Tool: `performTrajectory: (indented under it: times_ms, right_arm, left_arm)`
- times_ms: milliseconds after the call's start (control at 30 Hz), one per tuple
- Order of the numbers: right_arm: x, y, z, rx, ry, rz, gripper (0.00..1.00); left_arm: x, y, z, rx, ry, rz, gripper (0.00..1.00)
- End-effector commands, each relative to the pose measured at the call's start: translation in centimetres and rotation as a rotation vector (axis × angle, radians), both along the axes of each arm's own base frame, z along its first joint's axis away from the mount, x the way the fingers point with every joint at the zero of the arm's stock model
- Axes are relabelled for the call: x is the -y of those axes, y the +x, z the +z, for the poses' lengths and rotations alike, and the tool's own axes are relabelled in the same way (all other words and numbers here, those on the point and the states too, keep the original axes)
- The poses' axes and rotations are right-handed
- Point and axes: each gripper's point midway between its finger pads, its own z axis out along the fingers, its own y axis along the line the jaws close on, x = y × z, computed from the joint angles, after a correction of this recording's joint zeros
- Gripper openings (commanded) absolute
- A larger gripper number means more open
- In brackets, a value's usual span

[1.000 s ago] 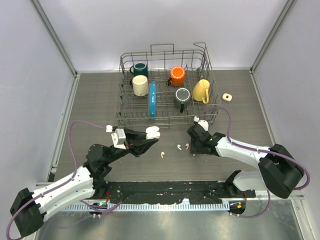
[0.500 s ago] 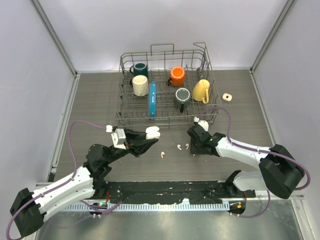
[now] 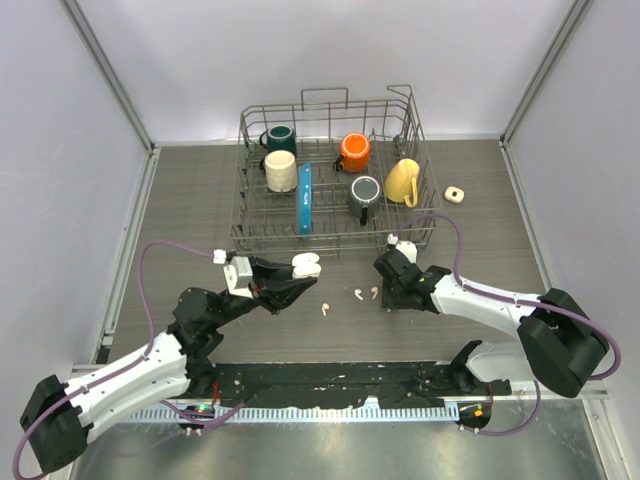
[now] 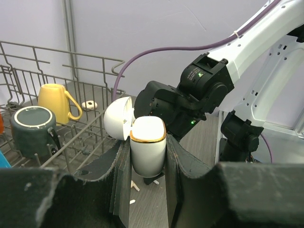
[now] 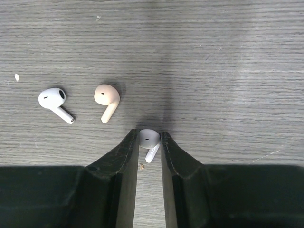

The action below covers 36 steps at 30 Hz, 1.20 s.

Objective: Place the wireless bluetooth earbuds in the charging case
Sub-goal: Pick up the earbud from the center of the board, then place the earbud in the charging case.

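My left gripper (image 3: pixel 300 268) is shut on the white charging case (image 3: pixel 306 266) and holds it above the table with its lid open; the left wrist view shows the case (image 4: pixel 147 147) upright between the jaws. My right gripper (image 3: pixel 386 293) is down on the table, its jaws closed against the head of a white earbud (image 5: pixel 148 139), whose stem points back between the fingers. A white earbud (image 5: pixel 53 99) and a cream earbud (image 5: pixel 107 96) lie just left of it. A further earbud (image 3: pixel 324 309) lies below the case.
A wire dish rack (image 3: pixel 330 232) stands behind, holding a green mug (image 3: pixel 280 137), a cream mug (image 3: pixel 281 171), an orange mug (image 3: pixel 354 152), a grey mug (image 3: pixel 364 192), a yellow mug (image 3: pixel 401 181) and a blue plate (image 3: pixel 304 199). A small cream ring (image 3: pixel 455 194) lies right of the rack.
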Motion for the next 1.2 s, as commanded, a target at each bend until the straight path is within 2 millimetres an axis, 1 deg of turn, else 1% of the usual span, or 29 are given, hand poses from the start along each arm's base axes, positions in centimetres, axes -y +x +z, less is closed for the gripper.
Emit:
performTrajectory:
  times_ms: [0, 33, 133, 167, 267, 300, 367, 433, 533, 600, 633, 667, 700, 733, 767, 867, 900, 967, 1000, 1100, 1167]
  right_arm:
    - [0.2, -0.3, -0.5, -0.010, -0.015, 0.004, 0.24]
    - [0.2, -0.3, -0.4, -0.005, -0.017, 0.008, 0.23]
    - [-0.3, 0.3, 0.8, 0.039, 0.001, 0.020, 0.19]
    - [-0.5, 0.5, 1.4, 0.057, 0.013, 0.023, 0.17]
    - [-0.8, 1.1, 2.8, 0.112, 0.032, 0.028, 0.15]
    - [-1.1, 1.4, 3.8, 0.147, 0.054, 0.036, 0.14]
    - [-1.4, 1.8, 5.0, 0.193, 0.069, 0.039, 0.13]
    - [-1.8, 2.2, 6.8, 0.257, 0.089, 0.052, 0.12]
    - [-2.5, 2.8, 10.4, 0.361, 0.129, 0.068, 0.11]
    - [-3.2, 3.3, 13.8, 0.456, 0.162, 0.068, 0.11]
    - [-3.3, 3.6, 14.9, 0.488, 0.164, 0.077, 0.11]
    - [-3.6, 3.9, 16.8, 0.537, 0.181, 0.069, 0.10]
    - [-4.0, 4.1, 18.2, 0.573, 0.206, 0.071, 0.10]
    - [-4.1, 4.2, 19.5, 0.608, 0.214, 0.082, 0.10]
    - [-4.8, 4.2, 21.3, 0.646, 0.243, 0.093, 0.10]
    - [-5.9, 4.3, 25.4, 0.738, 0.311, 0.118, 0.08]
    - [-6.7, 4.1, 26.7, 0.767, 0.344, 0.138, 0.08]
    - [-7.3, 3.9, 28.6, 0.809, 0.368, 0.161, 0.08]
    - [-8.1, 3.4, 29.5, 0.825, 0.396, 0.184, 0.07]
    - [-9.4, 2.9, 31.5, 0.872, 0.430, 0.224, 0.06]
    - [-10.4, 2.1, 32.6, 0.901, 0.463, 0.247, 0.04]
  left_arm:
    - [0.0, -0.1, 1.0, 0.012, -0.030, -0.002, 0.00]
    - [0.0, -0.1, 0.9, 0.011, -0.029, -0.002, 0.00]
    - [0.1, -0.1, 1.0, 0.014, -0.028, -0.006, 0.00]
    - [0.0, -0.1, 1.0, 0.013, -0.028, -0.003, 0.00]
    - [0.1, 0.0, 1.0, 0.014, -0.027, -0.004, 0.00]
    - [0.1, 0.0, 1.1, 0.015, -0.029, -0.003, 0.00]
    - [0.2, 0.1, 1.1, 0.013, -0.028, -0.001, 0.00]
    - [0.2, 0.2, 1.1, 0.012, -0.027, 0.002, 0.00]
    - [0.3, 0.1, 1.3, 0.016, -0.032, -0.007, 0.00]
    - [0.4, 0.1, 1.2, 0.018, -0.031, -0.009, 0.00]
    - [0.4, 0.1, 1.3, 0.023, -0.033, -0.010, 0.00]
    - [0.5, 0.1, 1.3, 0.024, -0.032, -0.014, 0.00]
    - [0.5, 0.1, 1.3, 0.028, -0.030, -0.014, 0.00]
    - [0.6, 0.0, 1.4, 0.034, -0.032, -0.019, 0.00]
    - [0.6, 0.0, 1.3, 0.033, -0.029, -0.019, 0.00]
    - [0.7, 0.0, 1.4, 0.034, -0.030, -0.022, 0.00]
    - [0.7, 0.0, 1.5, 0.036, -0.032, -0.022, 0.00]
    - [0.8, 0.0, 1.4, 0.033, -0.028, -0.025, 0.00]
    - [0.8, 0.1, 1.4, 0.033, -0.028, -0.023, 0.00]
    - [0.8, 0.0, 1.5, 0.035, -0.027, -0.028, 0.00]
    - [0.9, 0.1, 1.3, 0.031, -0.022, -0.029, 0.00]
